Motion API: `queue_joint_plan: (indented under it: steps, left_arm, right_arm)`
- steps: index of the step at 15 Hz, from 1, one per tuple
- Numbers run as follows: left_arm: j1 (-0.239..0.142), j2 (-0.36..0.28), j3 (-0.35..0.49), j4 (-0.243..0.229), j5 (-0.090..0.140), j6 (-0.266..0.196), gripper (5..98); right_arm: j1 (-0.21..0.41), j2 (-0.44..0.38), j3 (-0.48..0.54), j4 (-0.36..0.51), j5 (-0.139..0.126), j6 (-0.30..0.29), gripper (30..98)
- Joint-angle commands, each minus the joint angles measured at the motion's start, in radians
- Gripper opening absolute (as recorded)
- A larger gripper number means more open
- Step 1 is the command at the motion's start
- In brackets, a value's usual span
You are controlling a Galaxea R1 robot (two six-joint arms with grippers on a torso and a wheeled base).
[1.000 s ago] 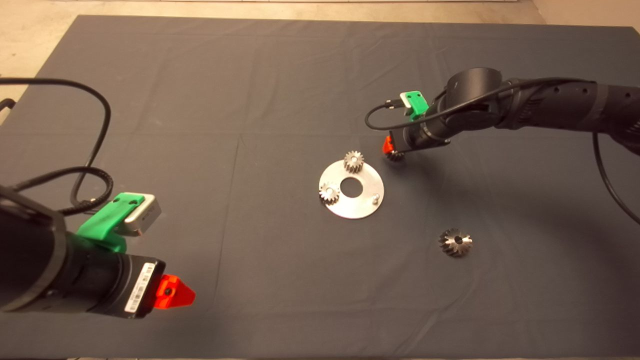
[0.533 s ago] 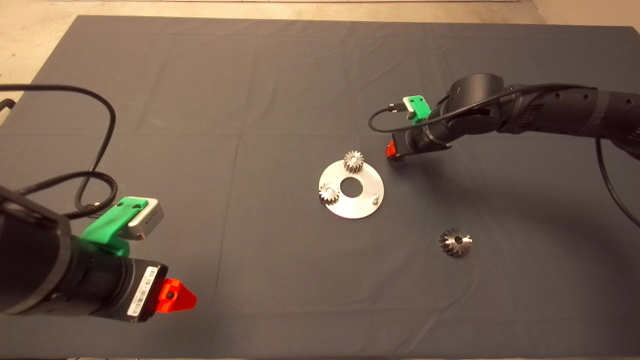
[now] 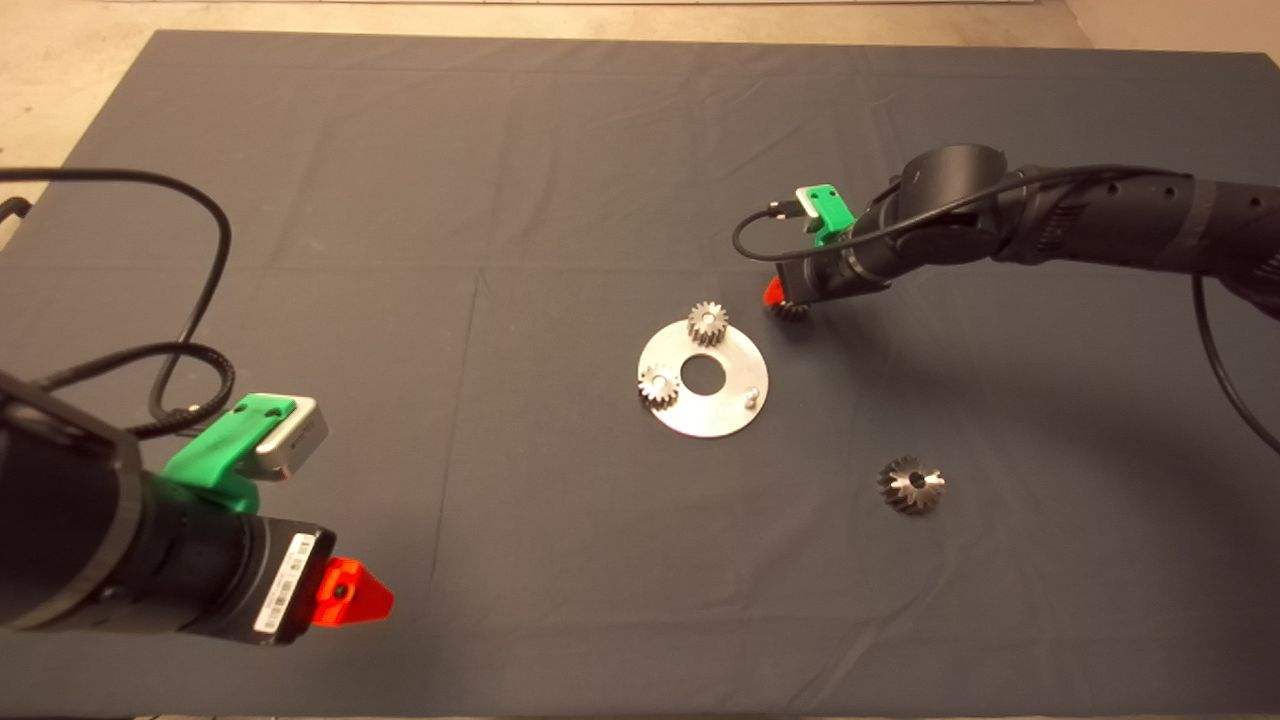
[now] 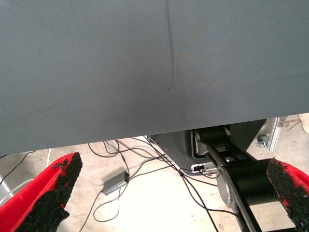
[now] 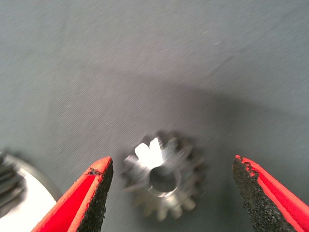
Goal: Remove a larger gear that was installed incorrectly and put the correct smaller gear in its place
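Observation:
The smaller gear [image 3: 791, 311] lies flat on the mat just beyond the round steel plate [image 3: 735, 365]. My right gripper [image 3: 783, 299] hovers right over it. In the right wrist view the smaller gear [image 5: 164, 181] sits between the spread red fingers [image 5: 94, 193] of the open right gripper [image 5: 171, 163], touching neither pad. The larger gear [image 3: 911, 485], with flared shiny teeth, rests on the mat to the plate's near right. My left gripper [image 3: 350, 592] waits at the lower left; the left wrist view shows the left gripper [image 4: 175, 162] open and holding nothing.
Two bright small gears [image 3: 707, 322] [image 3: 658, 384] sit on the plate, which also has a centre hole and a bare peg [image 3: 750, 397]. A black cable [image 3: 200, 290] loops over the mat at the left. Floor and cables show beyond the mat edge [image 4: 145, 135].
The right gripper dipped toward the smaller gear, drifting right and then back left, and the gear shows under it again. The left arm shifted slightly at first, then held still.

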Motion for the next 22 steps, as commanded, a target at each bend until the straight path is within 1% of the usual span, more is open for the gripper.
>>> queue_joint_plan:
  steps: [1,3,8,9,10,11,13,14,16,17,18,22]
  left_arm:
    - [-0.004,0.001,0.015,-0.015,0.003,-0.007,98.3]
    - [-0.004,0.001,0.015,-0.015,0.003,-0.007,98.2]
    - [-0.004,0.001,0.015,-0.015,0.003,-0.009,98.3]
    - [-0.004,0.001,0.015,-0.015,0.003,-0.009,98.2]
    - [-0.004,0.001,0.015,-0.015,0.003,-0.009,98.3]
    - [-0.004,0.001,0.015,-0.015,0.003,-0.009,98.2]
    - [-0.004,0.001,0.015,-0.015,0.003,-0.009,98.2]
    - [-0.004,0.001,0.015,-0.015,0.003,-0.009,98.3]
    - [-0.004,0.001,0.015,-0.015,0.003,-0.009,98.2]
    - [-0.004,0.001,0.015,-0.015,0.003,-0.009,98.2]
    - [-0.002,0.001,0.015,-0.015,0.003,-0.009,98.2]
    - [0.001,0.001,0.015,-0.015,0.003,-0.009,98.3]
  right_arm:
    - [-0.001,0.002,-0.021,-0.023,0.011,-0.043,65.9]
    - [-0.006,0.002,-0.021,-0.023,0.011,-0.051,61.5]
    - [-0.006,0.004,-0.018,-0.018,0.011,-0.052,60.6]
    - [-0.005,0.003,-0.018,-0.018,0.011,-0.052,57.4]
    - [-0.004,0.005,-0.016,-0.017,0.010,-0.054,56.0]
    - [-0.004,0.006,-0.016,-0.017,0.009,-0.055,55.9]
    - [-0.003,0.014,-0.015,-0.015,0.011,-0.100,50.6]
    - [-0.003,0.019,-0.015,-0.015,0.009,-0.115,50.3]
    - [-0.002,0.020,-0.015,-0.015,0.009,-0.121,50.2]
    - [-0.003,0.020,-0.013,-0.015,0.009,-0.126,47.4]
    - [-0.002,0.020,-0.013,-0.015,0.009,-0.126,46.0]
    - [-0.004,0.023,-0.015,-0.015,0.007,-0.140,43.5]
